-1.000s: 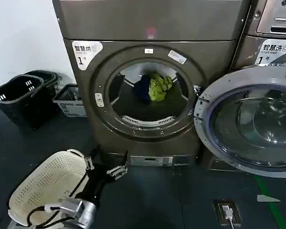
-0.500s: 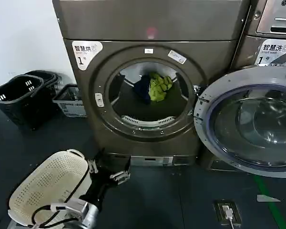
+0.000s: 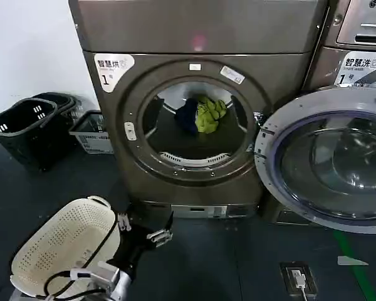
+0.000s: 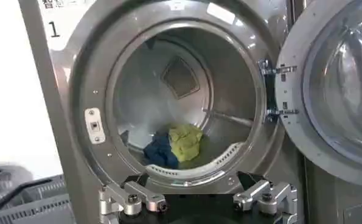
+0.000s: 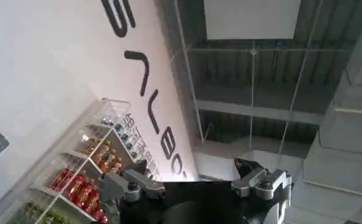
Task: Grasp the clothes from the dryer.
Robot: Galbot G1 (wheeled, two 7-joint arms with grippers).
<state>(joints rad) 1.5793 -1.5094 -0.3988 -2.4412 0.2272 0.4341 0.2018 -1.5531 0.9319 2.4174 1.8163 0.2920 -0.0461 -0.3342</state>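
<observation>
Below dryer (image 3: 194, 113) porthole rim, left pincer (image 3: 143, 227) wide (empty), clothes (image 3: 202, 115) deep inside

A white sticker (image 3: 113, 66) at the upper left of the dryer (image 3: 194, 113) front carries a line of Chinese characters and below it a large "1". In the left wrist view the same sticker (image 4: 54, 17) shows the "1" at the top left corner. At the right edge of the head view, a second machine (image 3: 357, 44) bears the letters "LG" at its top and a white label (image 3: 358, 68) with Chinese characters and "1". In the right wrist view, large dark letters (image 5: 141, 91) run diagonally across a white wall; they cannot be read with certainty.
</observation>
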